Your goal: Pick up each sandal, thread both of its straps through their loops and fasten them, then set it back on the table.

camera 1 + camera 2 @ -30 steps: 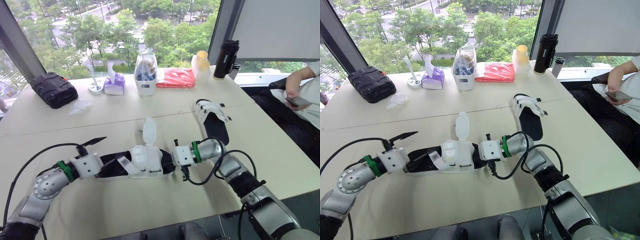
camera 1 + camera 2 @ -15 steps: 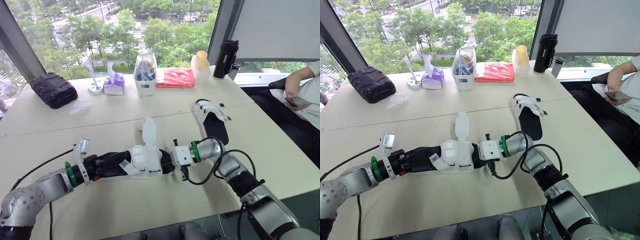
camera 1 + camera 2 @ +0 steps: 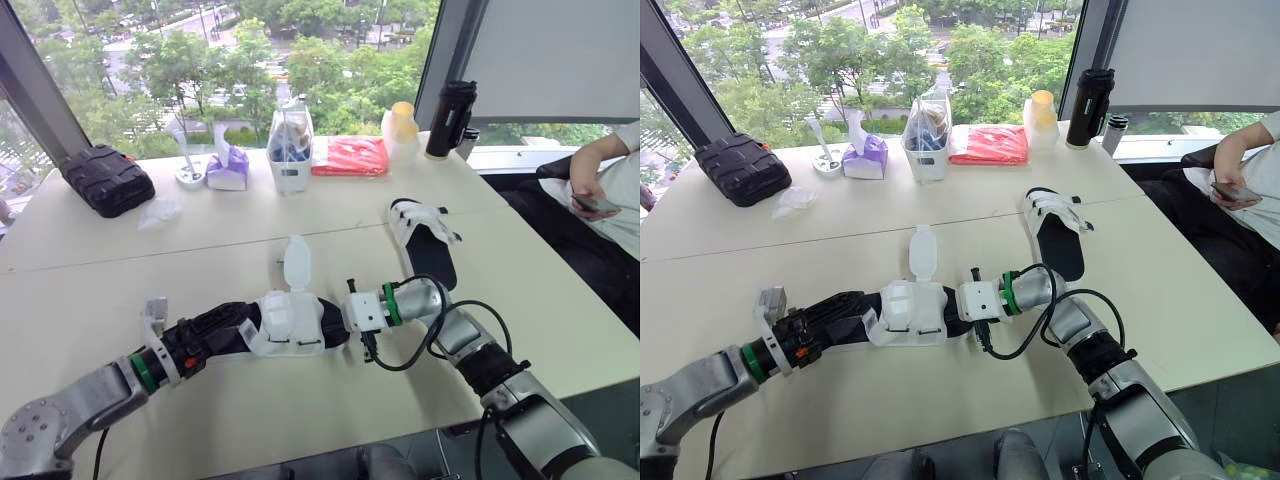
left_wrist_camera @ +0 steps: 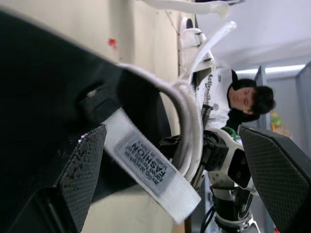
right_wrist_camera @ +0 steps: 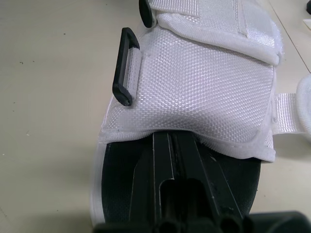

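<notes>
A black-soled sandal (image 3: pixel 285 322) with white straps lies on the table in front of me, one strap flap (image 3: pixel 297 262) standing loose on its far side. My right gripper (image 3: pixel 338 320) is shut on its toe end; the right wrist view has a finger lying along the sole (image 5: pixel 194 160) under the white strap (image 5: pixel 204 92), beside a black loop (image 5: pixel 124 65). My left gripper (image 3: pixel 222 326) is at the heel, open, its fingers (image 4: pixel 82 170) spread either side of the heel and a label tab (image 4: pixel 150 167). A second sandal (image 3: pixel 425 240) lies farther right.
Along the window side stand a black case (image 3: pixel 108 178), a purple tissue pack (image 3: pixel 229 168), a white container (image 3: pixel 292 150), a red packet (image 3: pixel 350 156), a yellow cup (image 3: pixel 402 128) and a black bottle (image 3: pixel 452 118). A person (image 3: pixel 605 190) sits at the table's right.
My left arm has shifted and turned, and its gripper now reaches along the sandal's heel. The right gripper and both sandals stay put.
</notes>
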Robot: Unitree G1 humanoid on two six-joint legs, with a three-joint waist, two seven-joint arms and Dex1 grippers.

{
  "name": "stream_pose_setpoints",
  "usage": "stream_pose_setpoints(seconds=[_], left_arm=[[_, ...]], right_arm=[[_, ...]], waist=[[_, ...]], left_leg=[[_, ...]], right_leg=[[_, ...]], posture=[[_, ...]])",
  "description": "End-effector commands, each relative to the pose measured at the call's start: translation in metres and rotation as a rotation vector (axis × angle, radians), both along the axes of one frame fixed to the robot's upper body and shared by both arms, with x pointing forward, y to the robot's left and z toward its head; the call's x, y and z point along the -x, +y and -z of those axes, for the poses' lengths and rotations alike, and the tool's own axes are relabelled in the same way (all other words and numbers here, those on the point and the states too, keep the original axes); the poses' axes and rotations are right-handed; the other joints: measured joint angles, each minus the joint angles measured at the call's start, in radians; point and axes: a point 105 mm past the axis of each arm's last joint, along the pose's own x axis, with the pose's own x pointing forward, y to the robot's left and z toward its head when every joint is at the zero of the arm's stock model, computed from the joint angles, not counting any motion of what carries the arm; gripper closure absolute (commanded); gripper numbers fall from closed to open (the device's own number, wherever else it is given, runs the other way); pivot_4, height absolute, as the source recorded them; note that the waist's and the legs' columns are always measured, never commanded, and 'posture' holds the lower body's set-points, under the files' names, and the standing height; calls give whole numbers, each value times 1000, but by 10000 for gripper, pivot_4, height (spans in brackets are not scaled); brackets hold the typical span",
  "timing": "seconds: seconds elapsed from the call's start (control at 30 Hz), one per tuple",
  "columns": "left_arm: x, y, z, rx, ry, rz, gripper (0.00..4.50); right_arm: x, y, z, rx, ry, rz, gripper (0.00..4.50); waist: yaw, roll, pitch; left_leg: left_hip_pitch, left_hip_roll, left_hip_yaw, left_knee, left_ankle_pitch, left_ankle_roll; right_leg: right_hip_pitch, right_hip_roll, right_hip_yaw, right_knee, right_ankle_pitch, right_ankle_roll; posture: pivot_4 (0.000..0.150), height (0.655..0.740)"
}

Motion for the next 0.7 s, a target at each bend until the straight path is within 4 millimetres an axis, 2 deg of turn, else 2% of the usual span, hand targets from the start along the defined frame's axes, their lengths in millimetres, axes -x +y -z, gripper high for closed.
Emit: stream_pose_setpoints(seconds=[0.03,0.23,0.5,0.7], left_arm=[[9,2,5,22,17,-12,242],[8,-1,7,71,21,-46,242],[-5,-20,14,117,66,-74,242],[-8,-31,16,155,82,-64,242]], right_arm=[[13,-10,38,141,90,-8,45000],[13,-11,38,144,89,-9,45000],[13,-11,37,146,85,-10,45000],[12,-11,36,147,82,-4,45000]], waist=[[1,0,-1],[4,0,-6],[10,2,-11],[9,2,-11]], left_leg=[[0,0,0,0,0,0],[0,0,0,0,0,0],[1,-1,-1,0,0,-1],[4,-1,-1,0,0,-1]], right_leg=[[0,0,0,0,0,0],[1,0,0,0,0,0],[4,-1,0,-1,-1,-1],[6,-1,0,-2,-1,0]], posture=[[1500,7400],[1500,7400],[1500,7400],[1500,7400]])
